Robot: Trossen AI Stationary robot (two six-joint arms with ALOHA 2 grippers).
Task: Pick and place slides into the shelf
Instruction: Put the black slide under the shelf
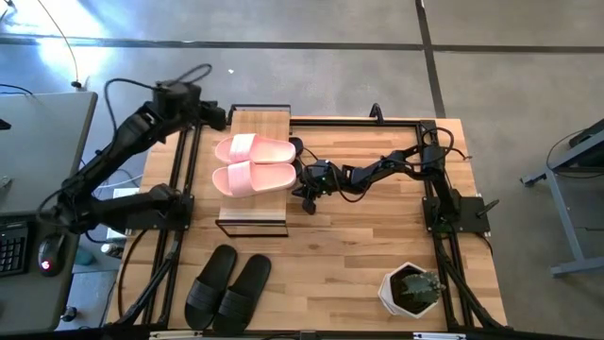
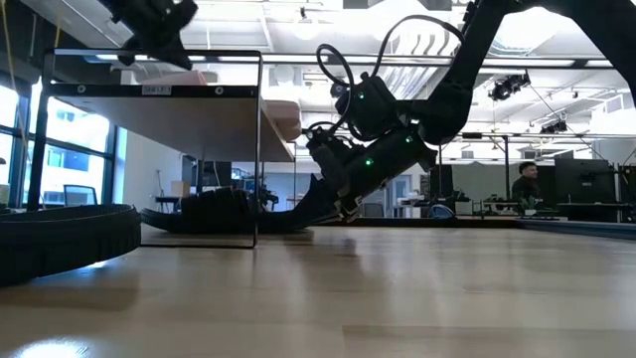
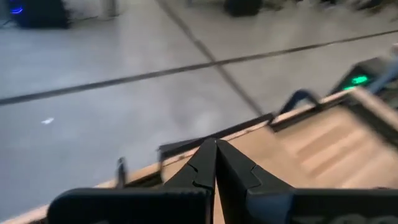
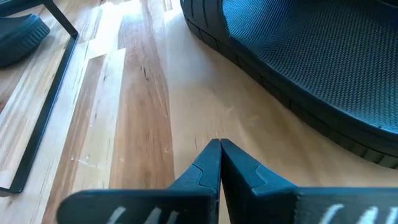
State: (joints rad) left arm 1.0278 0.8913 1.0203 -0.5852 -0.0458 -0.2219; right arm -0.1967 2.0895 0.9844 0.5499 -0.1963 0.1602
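Observation:
The pale pink pair (image 1: 253, 162) lies side by side on the shelf's plank top (image 1: 253, 213). One black pair (image 1: 226, 289) rests flat on the table near its near-left corner. A black slide (image 4: 323, 68) lies on the table at the shelf's right side, partly under the shelf (image 2: 149, 91). Another black slide (image 4: 18, 31) lies under the shelf, behind its frame leg. My right gripper (image 4: 219, 144) is shut, low over the bare table just beside that first slide (image 1: 298, 161). My left gripper (image 1: 215, 115) is shut, raised by the shelf's far-left corner.
A white pot with a green plant (image 1: 411, 288) stands near the table's near-right corner. Black metal rails (image 1: 429, 203) run along the table's left and right sides. Bare wood (image 1: 349, 246) lies between the shelf, the pot and the black pair.

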